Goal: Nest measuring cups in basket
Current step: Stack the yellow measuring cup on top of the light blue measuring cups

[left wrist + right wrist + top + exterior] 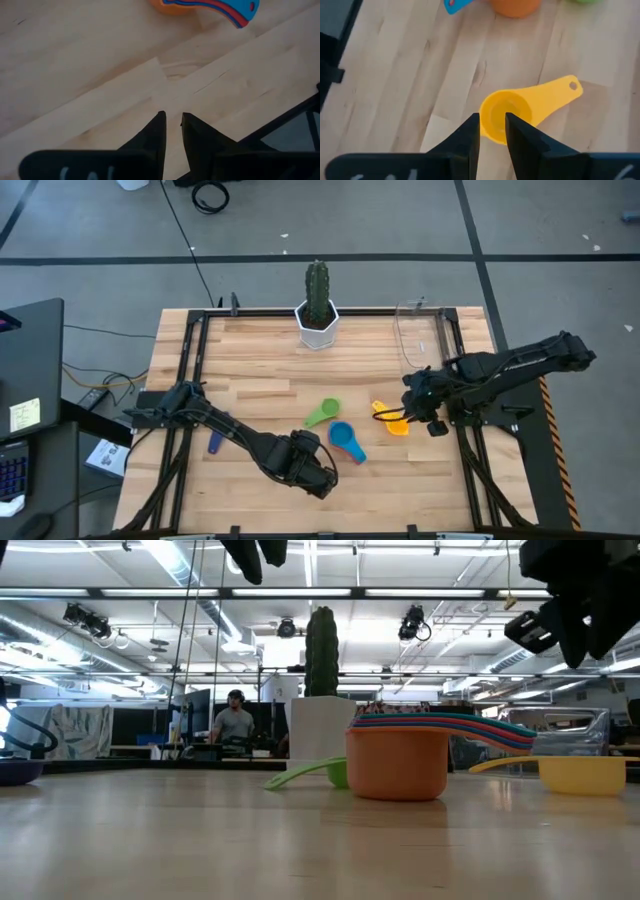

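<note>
A nested stack of measuring cups [400,755], orange at the bottom and blue on top [345,440], stands on its base at mid-table. A green cup [322,413] rests just beyond it, a yellow cup [507,117] to its right, and a purple cup [215,443] lies far left. The clear basket [420,335] stands at the far right. My right gripper [492,127] hangs open above the yellow cup, clear of it [580,772]. My left gripper [172,130] hovers over bare wood near the stack [205,6], open by a narrow gap with nothing between its fingers.
A white pot with a green cactus [318,305] stands at the far edge, left of the basket. Black frame rails [190,350] run along the table's sides. Bare wood lies between the cups and the near edge. A person sits far off in the room [235,720].
</note>
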